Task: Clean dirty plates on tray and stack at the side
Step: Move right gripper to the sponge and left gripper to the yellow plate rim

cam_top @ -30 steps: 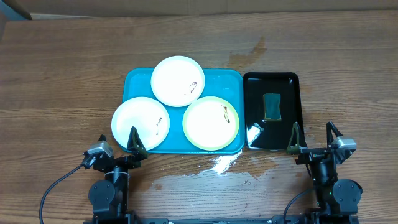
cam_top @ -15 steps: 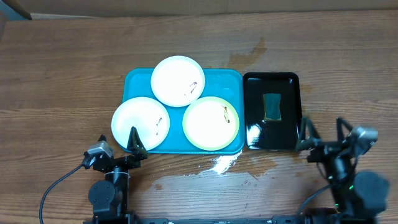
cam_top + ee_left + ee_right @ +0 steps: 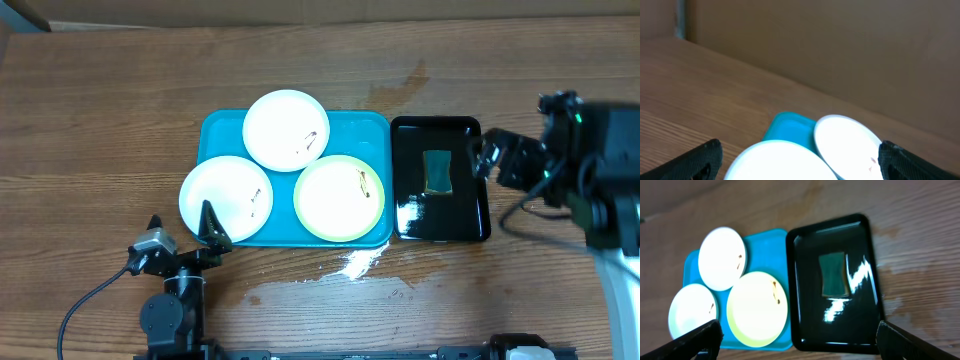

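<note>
The overhead camera looks straight down on the whole table (image 3: 100, 120). My left wrist camera sits low and close, facing across the tray (image 3: 787, 125) toward the back wall (image 3: 840, 50). My right wrist camera looks down from higher, perhaps slightly tilted. All share tray and plates (image 3: 286, 130).

A wooden table (image 3: 120, 110) fills the overhead view, its brown grain running from left to right. A darker stain (image 3: 412, 76) marks the wood toward the far edge, right of the middle. Near the front edge a wet patch (image 3: 358, 264) shines white under light from above, with fainter damp marks just left of it. Along the far edge stands a plain brown board (image 3: 840, 45), flat and matt like cardboard. In the left wrist view a grey upright strip (image 3: 680, 19) shows at the board's left end.
</note>
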